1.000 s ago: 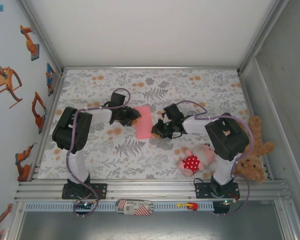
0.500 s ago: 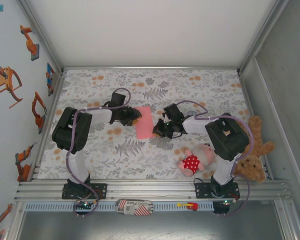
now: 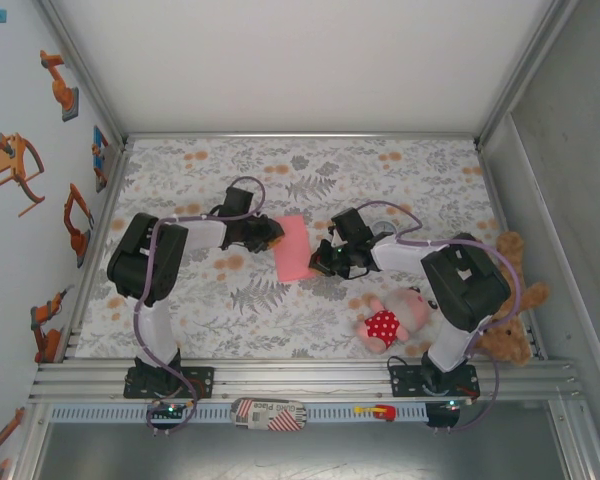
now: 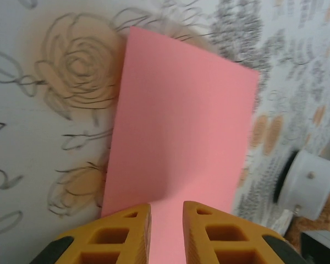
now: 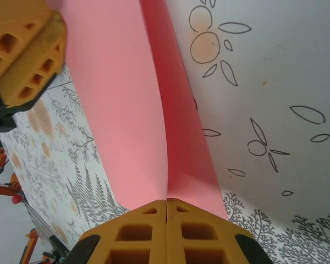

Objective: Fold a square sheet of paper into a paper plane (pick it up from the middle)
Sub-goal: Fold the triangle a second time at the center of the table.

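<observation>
Beyond the pink plush doll [image 3: 390, 322] and to its left, the square sheet of paper [image 3: 293, 248] lies folded over on the floral tablecloth [image 3: 400, 170]. The right gripper [image 5: 166, 201] pinches one edge, fingers pressed together. The left gripper [image 4: 166, 212] has its fingers slightly apart, with the paper's face showing in the gap.

salmon-pink sheet of paper [image 3: 293, 247] on a grey-leaf, orange-flower table [image 3: 260, 322].
</observation>
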Motion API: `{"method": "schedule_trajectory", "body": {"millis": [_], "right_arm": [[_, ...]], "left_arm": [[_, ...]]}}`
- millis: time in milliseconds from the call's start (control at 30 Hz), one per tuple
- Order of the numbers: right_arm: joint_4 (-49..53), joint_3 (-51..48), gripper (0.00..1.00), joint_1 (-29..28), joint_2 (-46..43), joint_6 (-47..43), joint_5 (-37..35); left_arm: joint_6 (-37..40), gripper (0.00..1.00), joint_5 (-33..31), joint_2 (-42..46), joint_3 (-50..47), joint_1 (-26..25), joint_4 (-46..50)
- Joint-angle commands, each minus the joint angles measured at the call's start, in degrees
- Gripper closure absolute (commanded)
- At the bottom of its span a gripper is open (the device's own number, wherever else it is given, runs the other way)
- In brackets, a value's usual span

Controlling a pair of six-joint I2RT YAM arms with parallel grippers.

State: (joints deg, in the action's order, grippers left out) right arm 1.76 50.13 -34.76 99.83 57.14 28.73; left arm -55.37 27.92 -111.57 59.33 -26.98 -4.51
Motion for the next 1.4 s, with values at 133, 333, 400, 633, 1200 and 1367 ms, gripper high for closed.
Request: {"method": "schedule_trajectory", "body": {"millis": [133, 333, 400, 633, 1200, 1367], "right_arm": [[3.9, 6.1, 1.00, -1.4, 0.8, -4.6, 0.2], [2.0, 12.1, 1.00, -2.5, 5.4, -4.2, 0.6], [1.6, 13.8, 1.00, -2.9, 7.1, -3.9, 0.5], [0.4, 15.6, 1.00, -3.8, 10.1, -3.1, -0.1], [-3.4, 15.7, 1.00, -4.3, 13.5, -0.7, -1.9], [-3.7, 15.5, 1.00, -4.3, 13.9, -0.5, -2.5]], "left_arm": [[-0.1, 0.79, -0.5, -1.8, -0.4, -0.4, 2.7], [0.2, 0.81, -1.2, -1.5, -0.8, -0.4, 3.3], [0.4, 0.81, -1.3, -1.4, -0.6, -0.5, 3.8], [1.0, 0.84, -1.4, -1.3, -0.1, -0.5, 4.6], [0.8, 0.87, -1.9, -1.5, 0.1, -0.5, 5.5], [1.0, 0.87, -2.0, -1.6, 0.3, -0.5, 5.9]]}}
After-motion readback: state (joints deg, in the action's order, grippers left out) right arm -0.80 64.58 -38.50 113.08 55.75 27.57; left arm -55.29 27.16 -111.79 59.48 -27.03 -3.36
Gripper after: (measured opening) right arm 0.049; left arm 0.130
